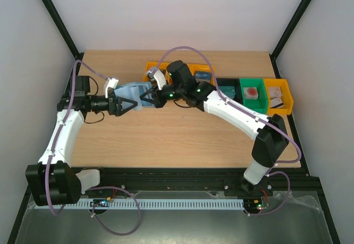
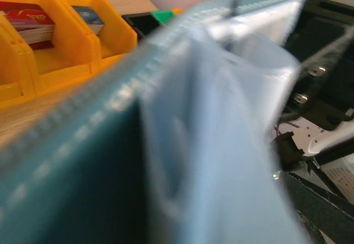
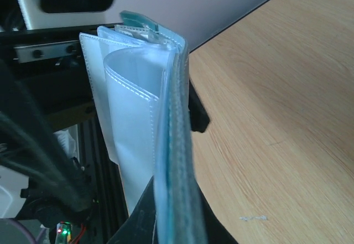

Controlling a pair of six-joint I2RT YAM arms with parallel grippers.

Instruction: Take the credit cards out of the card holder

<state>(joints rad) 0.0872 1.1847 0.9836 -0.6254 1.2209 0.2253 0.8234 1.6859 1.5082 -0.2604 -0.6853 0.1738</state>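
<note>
Holder (image 3: 180, 172), clasped by right gripper with left gripper (image 1: 130, 105) closing on it, could be torn if pulled apart too hard.

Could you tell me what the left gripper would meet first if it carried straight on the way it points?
The card holder, which the left gripper seems to be closing on. Just beyond it, the right gripper faces back, apparently clamped on the holder's other end.

Nothing I can see is readable. Up and to the left of my left gripper (image 1: 135, 103), a red card (image 2: 25, 20) in a yellow bin (image 2: 83, 42) bears white lettering, too blurred to read.
</note>
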